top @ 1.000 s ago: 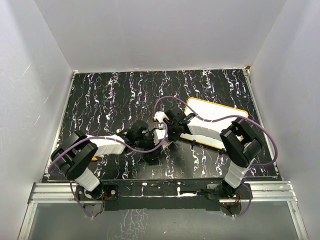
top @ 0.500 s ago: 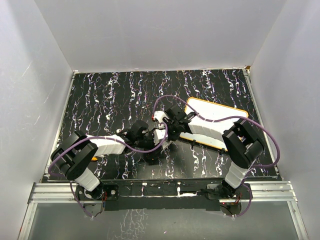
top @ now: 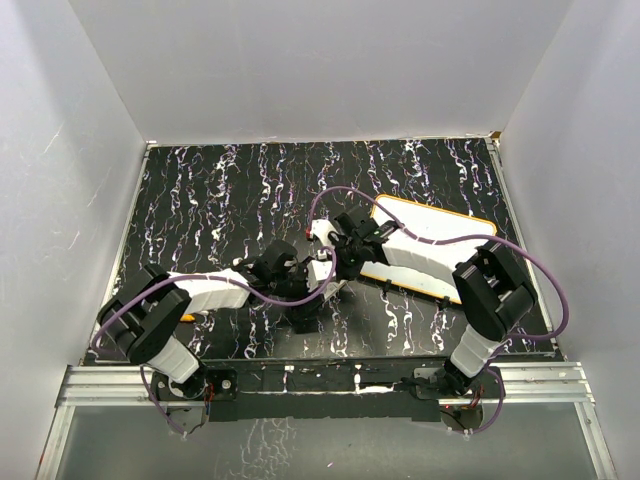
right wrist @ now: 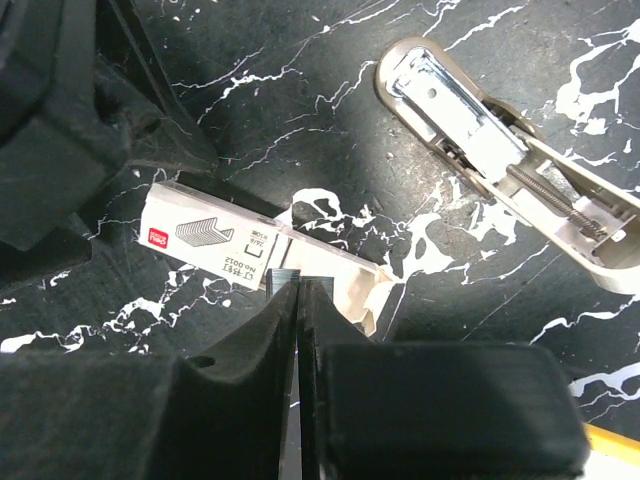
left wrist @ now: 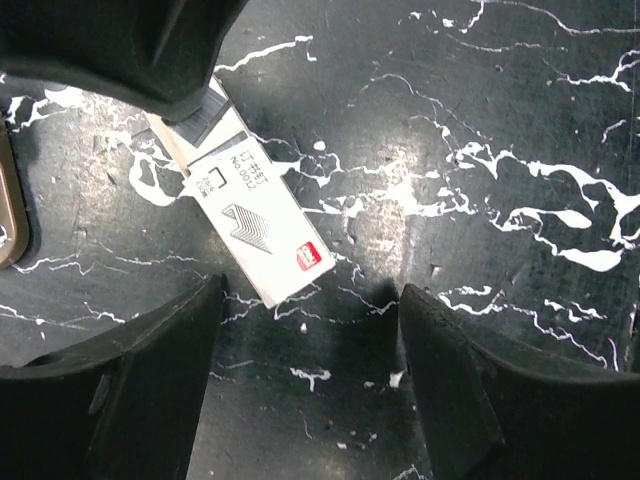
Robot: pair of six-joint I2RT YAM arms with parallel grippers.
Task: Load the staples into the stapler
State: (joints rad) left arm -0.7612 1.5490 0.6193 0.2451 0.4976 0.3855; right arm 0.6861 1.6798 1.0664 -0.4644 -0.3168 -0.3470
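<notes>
Right elbow [top: 490, 285] farther out; right gripper [right wrist: 298, 285] tight on grey staples [left wrist: 208, 112] at white box [right wrist: 215, 242]; left gripper [left wrist: 310, 300] agape.

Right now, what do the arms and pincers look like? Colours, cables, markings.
The left arm and right arm have black joint housings and white link covers. A purple cable loops along each. The left pincer and right pincer are chunky, matte black; no markings visible.

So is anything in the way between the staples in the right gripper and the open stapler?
Nothing visible. The right gripper pinches the staples at the open box; only bare table lies between them and the open stapler.
</notes>
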